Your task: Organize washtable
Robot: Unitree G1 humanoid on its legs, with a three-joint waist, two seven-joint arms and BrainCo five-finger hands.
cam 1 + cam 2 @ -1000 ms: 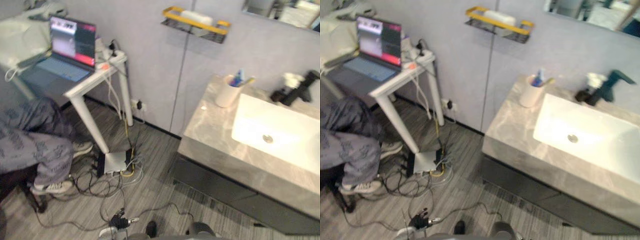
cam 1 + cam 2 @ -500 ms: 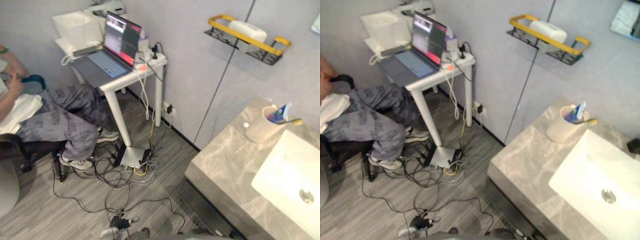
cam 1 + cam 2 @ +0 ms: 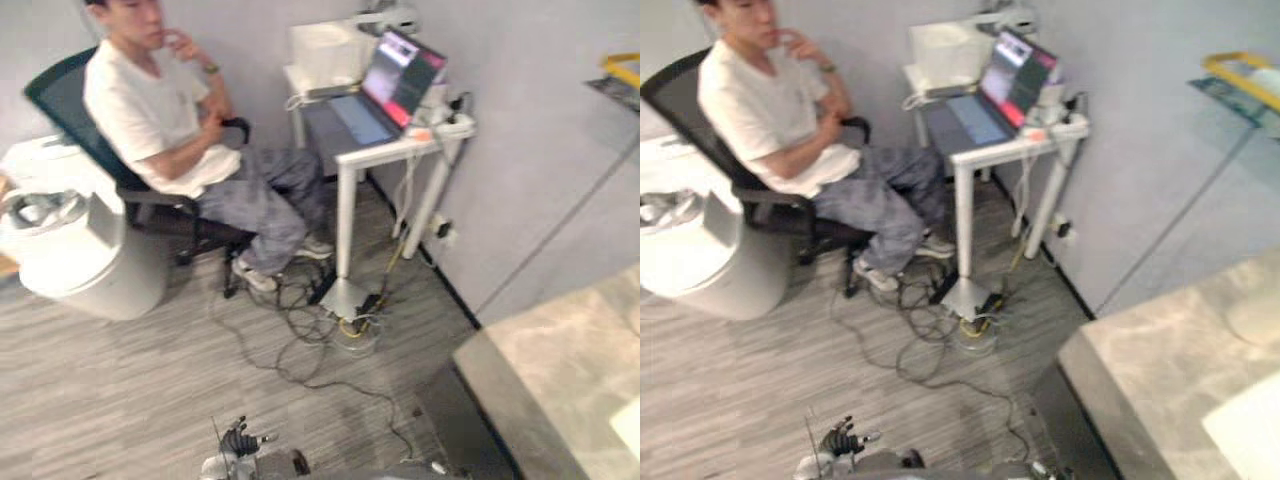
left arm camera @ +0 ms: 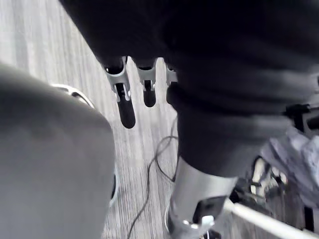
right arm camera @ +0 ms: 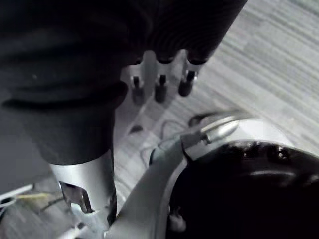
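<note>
Streaked grey plank floor [image 3: 110, 390]; veined, square-edged marble washtable [image 3: 565, 350].

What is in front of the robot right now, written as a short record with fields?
Person: seated on a dark chair beside the white table
Laptop: open on that table
Floor: cables under the table, white toilet by the chair
Washtable: grey counter corner, lower right
Left robot hand: open, holding nothing
Right robot hand: open, holding nothing

Grey marble countertop [image 3: 1150, 370] with white sink corner [image 3: 1248, 440], perhaps a cup's base [image 3: 1258, 315].
</note>
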